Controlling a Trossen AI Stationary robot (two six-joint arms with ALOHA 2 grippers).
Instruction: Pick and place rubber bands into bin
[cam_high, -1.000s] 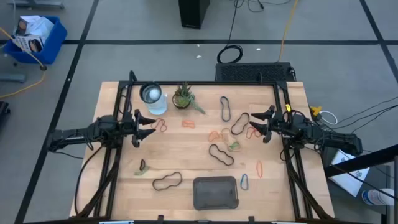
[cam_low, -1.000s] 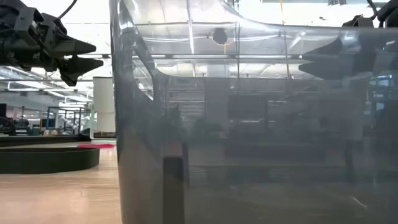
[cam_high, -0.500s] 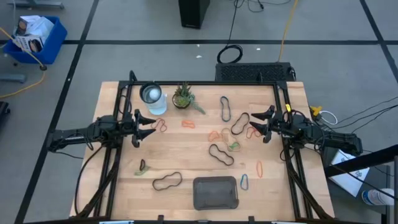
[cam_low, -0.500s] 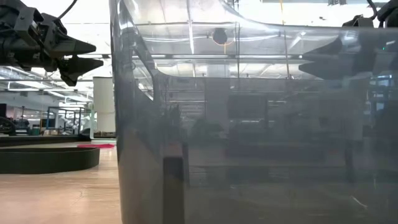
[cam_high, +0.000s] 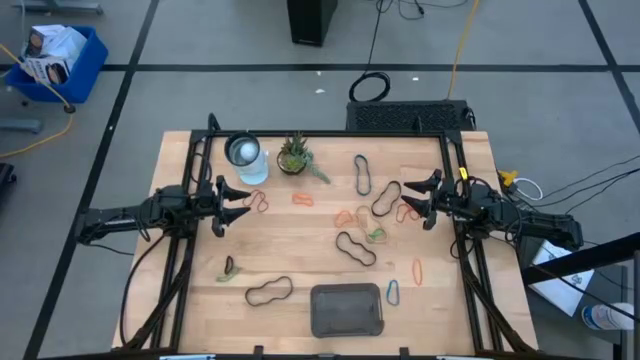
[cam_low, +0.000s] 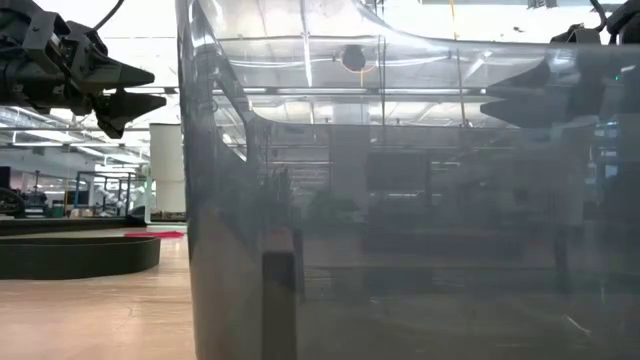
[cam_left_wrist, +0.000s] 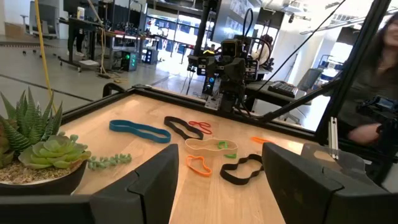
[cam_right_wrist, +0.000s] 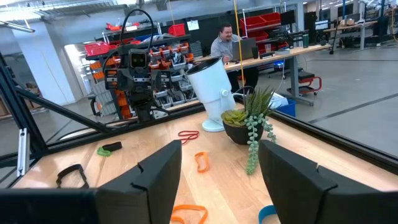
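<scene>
Overhead arrangement of the table, front edge to back. At the front edge, right of centre, lies the bin (cam_high: 347, 309), a shallow dark grey tray; nothing can be made out inside it. Just beside its right end lies a blue rubber band (cam_high: 392, 292), with a small orange loop (cam_high: 418, 267) a little beyond; to its left lies a large wavy black band (cam_high: 269, 291) and, farther left, a small dark and green loop (cam_high: 229, 268). Toward mid-table a second wavy black band (cam_high: 355, 248) lies near a cluster of orange, pale and green rubber bands (cam_high: 358, 222). The left gripper (cam_high: 234, 200) hovers over the left side of the table, fingers spread wide and holding nothing, with a red band (cam_high: 258, 202) just past its tips. The right gripper (cam_high: 412, 199) hovers over the right side, facing the left one, likewise spread wide and empty, beside another black band (cam_high: 386, 199). Farther back lie a small orange band (cam_high: 303, 199) and a blue band (cam_high: 361, 175). Near the back edge stand a potted succulent (cam_high: 294, 155) and a white container (cam_high: 243, 152). In the low view the bin wall (cam_low: 420, 200) fills most of the picture.
</scene>
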